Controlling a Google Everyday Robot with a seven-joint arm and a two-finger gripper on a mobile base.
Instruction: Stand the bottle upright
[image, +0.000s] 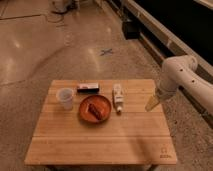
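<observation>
The bottle (118, 96) is slim and whitish-cream, and it lies on its side on the wooden table (100, 135), its length running front to back, just right of the orange plate (94, 108). My gripper (152, 104) hangs from the white arm (180, 75) near the table's right edge, roughly a bottle's length right of the bottle and apart from it. Its pale fingers point down at the tabletop and nothing sits between them.
The orange plate holds reddish-brown food. A translucent cup (65, 98) stands at the left. A flat dark-and-white box (88, 88) lies behind the plate. Polished floor with a blue cross mark (106, 51) lies beyond the table, and a dark wall runs along the right.
</observation>
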